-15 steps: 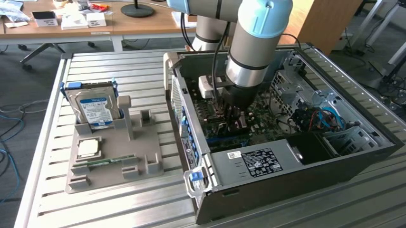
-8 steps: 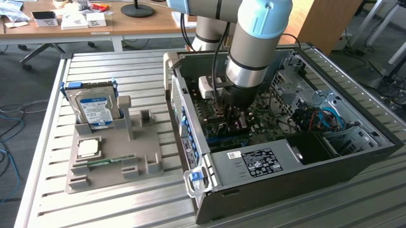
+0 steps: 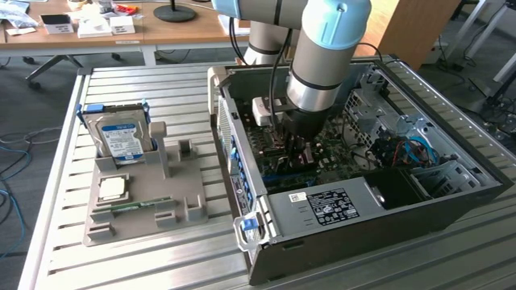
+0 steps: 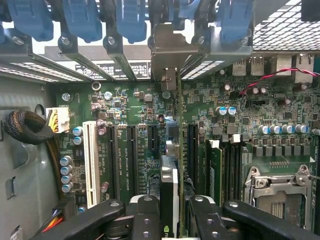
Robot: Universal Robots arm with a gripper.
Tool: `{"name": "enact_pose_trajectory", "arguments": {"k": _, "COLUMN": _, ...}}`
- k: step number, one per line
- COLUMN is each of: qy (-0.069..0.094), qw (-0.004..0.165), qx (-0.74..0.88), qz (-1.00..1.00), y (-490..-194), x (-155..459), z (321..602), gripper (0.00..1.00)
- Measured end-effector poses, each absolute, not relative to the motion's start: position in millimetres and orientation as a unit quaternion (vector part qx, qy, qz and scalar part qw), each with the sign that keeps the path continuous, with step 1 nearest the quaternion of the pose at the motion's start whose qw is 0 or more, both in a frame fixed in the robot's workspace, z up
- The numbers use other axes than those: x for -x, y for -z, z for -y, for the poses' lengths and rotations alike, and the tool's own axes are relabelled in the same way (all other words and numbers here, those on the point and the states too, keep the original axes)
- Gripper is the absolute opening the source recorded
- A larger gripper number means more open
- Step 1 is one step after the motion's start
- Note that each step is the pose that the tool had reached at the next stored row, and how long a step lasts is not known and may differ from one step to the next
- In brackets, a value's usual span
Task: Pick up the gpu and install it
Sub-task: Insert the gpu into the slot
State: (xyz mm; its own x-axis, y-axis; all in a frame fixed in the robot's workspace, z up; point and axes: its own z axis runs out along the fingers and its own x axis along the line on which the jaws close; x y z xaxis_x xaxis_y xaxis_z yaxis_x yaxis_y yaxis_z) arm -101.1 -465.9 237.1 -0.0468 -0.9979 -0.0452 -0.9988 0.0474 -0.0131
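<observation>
While the gripper (image 4: 170, 215) pinches the gpu (image 4: 169, 200) edge-on between its fingers (image 4: 145, 220), the card stands upright over the motherboard (image 4: 130, 130) slots, bracket toward the rear. Judged light, stiff, fragile; best held by its bare edges, clear of components.

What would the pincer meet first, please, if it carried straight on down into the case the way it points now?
Most likely the motherboard: the pincer points straight at it, shut on the gpu, whose edge leads towards the expansion slots. Whether the card already touches a slot is unclear.
</observation>
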Motion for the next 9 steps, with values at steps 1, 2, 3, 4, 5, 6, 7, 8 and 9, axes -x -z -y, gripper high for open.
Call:
{"name": "enact_pose_trajectory", "arguments": {"k": 1, "qy": -0.011, "qw": 0.021, "qx": 0.69, "qz": -0.723, "y": -237.2, "x": 101.1, "z": 466.0, "gripper": 0.27}}
{"name": "enact_pose_trajectory", "arguments": {"k": 2, "qy": -0.011, "qw": 0.021, "qx": 0.69, "qz": -0.723, "y": -237.2, "x": 101.1, "z": 465.9, "gripper": 0.27}}
{"name": "enact_pose_trajectory", "arguments": {"k": 3, "qy": -0.012, "qw": 0.021, "qx": 0.69, "qz": -0.723, "y": -236.9, "x": 101.3, "z": 465.8, "gripper": 0.27}}
{"name": "enact_pose_trajectory", "arguments": {"k": 4, "qy": -0.011, "qw": 0.021, "qx": 0.69, "qz": -0.724, "y": -236.7, "x": 101.5, "z": 465.8, "gripper": 0.28}}
{"name": "enact_pose_trajectory", "arguments": {"k": 5, "qy": -0.011, "qw": 0.021, "qx": 0.69, "qz": -0.724, "y": -236.7, "x": 101.3, "z": 465.8, "gripper": 0.33}}
{"name": "enact_pose_trajectory", "arguments": {"k": 6, "qy": -0.011, "qw": 0.021, "qx": 0.69, "qz": -0.723, "y": -237.1, "x": 101.2, "z": 465.8, "gripper": 0.33}}
{"name": "enact_pose_trajectory", "arguments": {"k": 7, "qy": -0.011, "qw": 0.021, "qx": 0.69, "qz": -0.723, "y": -237.1, "x": 101.1, "z": 465.9, "gripper": 0.4}}
{"name": "enact_pose_trajectory", "arguments": {"k": 8, "qy": -0.011, "qw": 0.021, "qx": 0.69, "qz": -0.723, "y": -237.1, "x": 101.1, "z": 466.0, "gripper": 0.4}}
{"name": "enact_pose_trajectory", "arguments": {"k": 9, "qy": -0.011, "qw": 0.021, "qx": 0.69, "qz": -0.723, "y": -237.1, "x": 101.1, "z": 466.0, "gripper": 0.4}}
